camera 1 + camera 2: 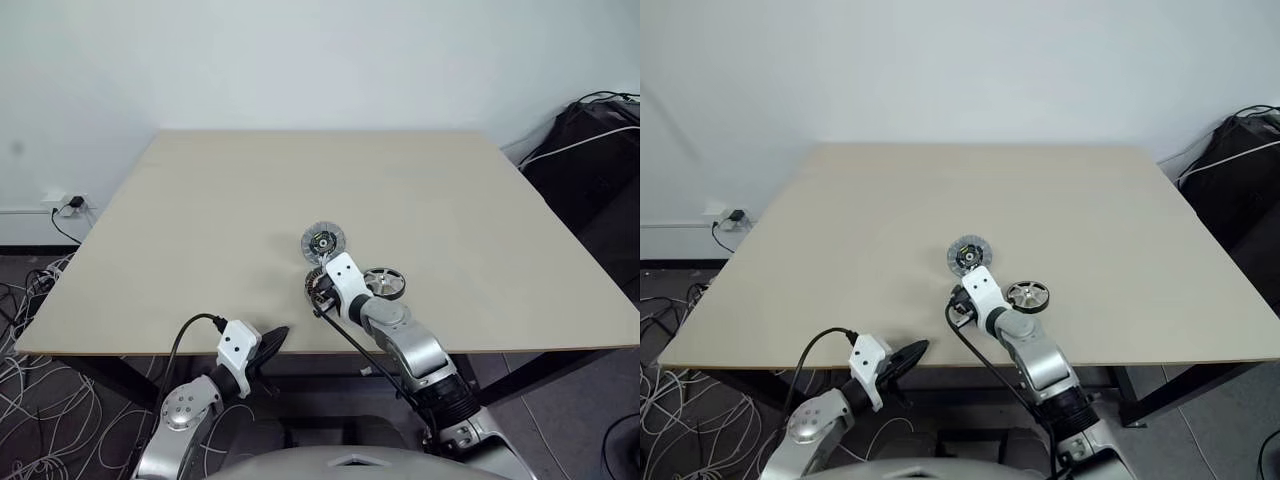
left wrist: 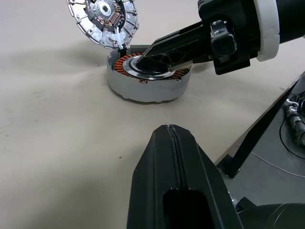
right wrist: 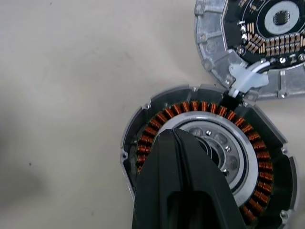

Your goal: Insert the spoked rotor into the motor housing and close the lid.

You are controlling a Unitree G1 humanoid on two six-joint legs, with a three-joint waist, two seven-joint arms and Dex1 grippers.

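A pale wooden tabletop (image 1: 200, 220) stands against a white wall. Three round motor parts lie grouped close to its near edge, a little right of the middle.

The motor housing (image 3: 209, 167) lies flat and open, its ring of copper-brown windings circling a silver centre. Just beyond it, toward the far edge, the lid (image 1: 323, 242) rests with its green-and-black circuit face up; its ribbed rim touches the housing's rim, and a short white connector joins the two. The spoked rotor (image 1: 386, 283) lies flat just beside the housing, toward the tabletop's right edge, untouched.

The right gripper (image 2: 143, 61) reaches in over the near edge and angles down onto the housing. Its two black fingers are pressed together, holding nothing, and their tips rest at the silver centre inside the ring of windings.

The left gripper (image 1: 270, 350) hangs at the near edge, left of the parts and well apart from them. Its fingers are also pressed together and empty.
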